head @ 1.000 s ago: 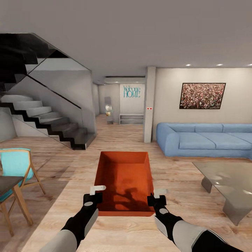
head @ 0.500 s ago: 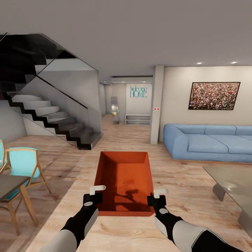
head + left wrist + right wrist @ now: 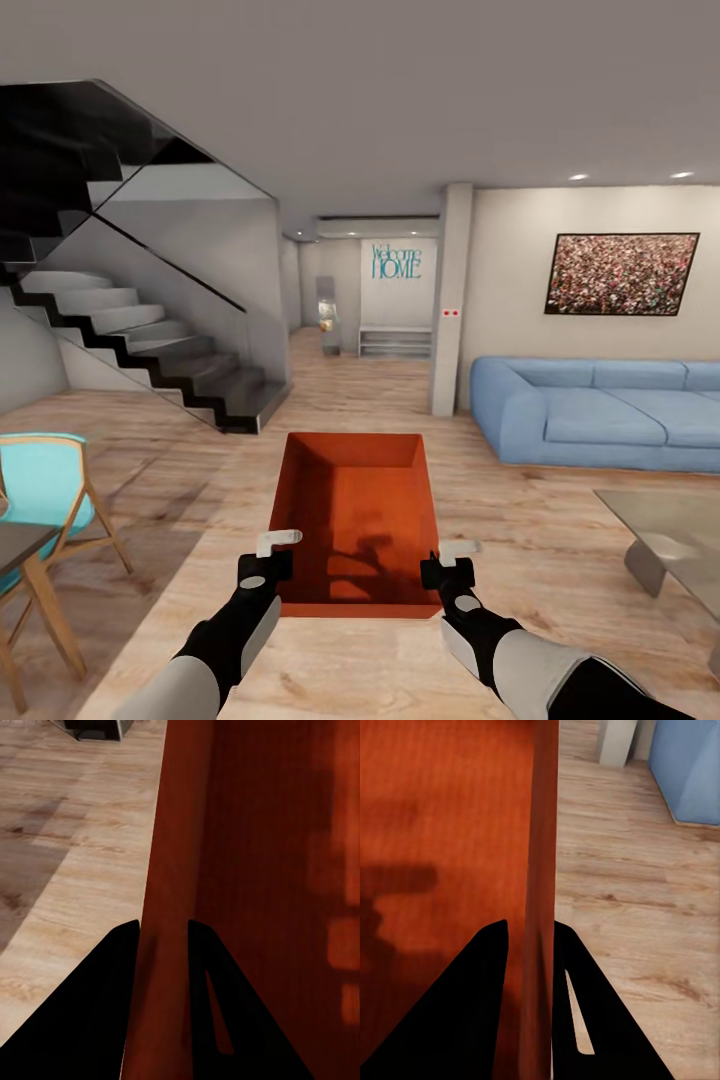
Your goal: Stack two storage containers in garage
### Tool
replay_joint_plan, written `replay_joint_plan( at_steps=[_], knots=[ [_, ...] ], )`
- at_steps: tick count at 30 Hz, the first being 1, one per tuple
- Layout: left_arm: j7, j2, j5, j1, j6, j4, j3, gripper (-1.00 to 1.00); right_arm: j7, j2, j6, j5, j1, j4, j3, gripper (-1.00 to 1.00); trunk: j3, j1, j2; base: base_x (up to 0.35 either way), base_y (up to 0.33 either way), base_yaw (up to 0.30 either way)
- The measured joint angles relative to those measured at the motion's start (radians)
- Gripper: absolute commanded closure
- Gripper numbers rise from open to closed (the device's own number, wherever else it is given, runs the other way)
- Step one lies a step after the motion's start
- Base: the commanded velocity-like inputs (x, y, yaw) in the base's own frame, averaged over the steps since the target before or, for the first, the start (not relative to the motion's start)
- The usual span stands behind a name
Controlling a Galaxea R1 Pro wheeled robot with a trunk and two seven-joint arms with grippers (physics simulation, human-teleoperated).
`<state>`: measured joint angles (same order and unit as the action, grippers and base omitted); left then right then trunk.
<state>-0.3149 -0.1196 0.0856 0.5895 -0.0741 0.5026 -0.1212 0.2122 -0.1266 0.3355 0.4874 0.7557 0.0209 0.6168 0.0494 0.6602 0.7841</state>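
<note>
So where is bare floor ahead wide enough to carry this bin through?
The wood floor runs open from the bin up the hallway, between the stairs and the pillar. It's crowded to the left by the blue chair and to the right by the sofa and glass table.

Wood plank floor (image 3: 560, 520) carries sofa (image 3: 600, 410), staircase (image 3: 150, 350).

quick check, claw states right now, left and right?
Left claw: closed on the left wall of the storage container.
Right claw: closed on the same container's right wall.
</note>
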Motion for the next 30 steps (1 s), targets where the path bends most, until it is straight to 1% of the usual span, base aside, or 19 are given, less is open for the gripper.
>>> replay_joint_plan(
  at_steps=[30],
  knots=[
    [0.001, 0.000, 0.001, 0.000, 0.001, -0.004, -0.001, 1.00, -0.001, 0.000, 0.001, 0.009, 0.000, -0.002, 0.009, 1.00, 0.000, 0.000, 0.000, 0.321, 0.000, 0.000]
  ],
)
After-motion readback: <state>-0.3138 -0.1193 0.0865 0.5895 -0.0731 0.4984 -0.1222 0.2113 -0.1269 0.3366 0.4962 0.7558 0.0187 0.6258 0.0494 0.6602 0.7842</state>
